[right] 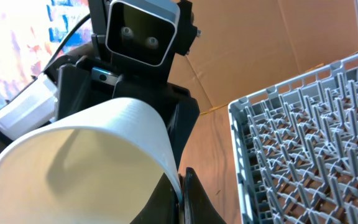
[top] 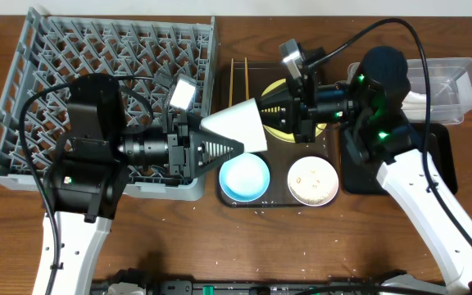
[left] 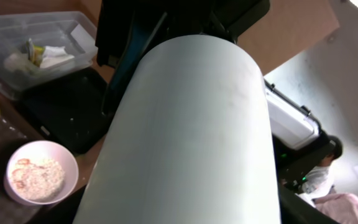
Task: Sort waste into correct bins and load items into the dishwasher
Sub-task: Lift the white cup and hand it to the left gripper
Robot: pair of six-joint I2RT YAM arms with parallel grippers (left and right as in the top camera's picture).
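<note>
Seeing a white cup [top: 240,127]: smooth, matte, tapered, held on its side in the air over the left part of the dark brown serving tray [top: 246,82], just beside the grey lattice rack [top: 97,49] of upright pegs. Right fingers [right: 196,202] are clenched on its thin rim, with the mouth facing them and a plain white inside. Left fingers [top: 220,152] straddle the cup's body; we cannot tell if they press or stand off.

On the tray below we note a light blue bowl [top: 244,178], a white bowl [top: 312,180] with beige rice scraps, a yellow plate [top: 277,86] mostly hidden under the right arm, and thin wooden chopsticks [top: 238,82].

Clear tub [left: 17,31] holds crumpled napkin [left: 58,56] and wrapper [left: 35,50]. Black tray [left: 67,106] sits just beside it on the wooden tabletop [top: 301,246].
</note>
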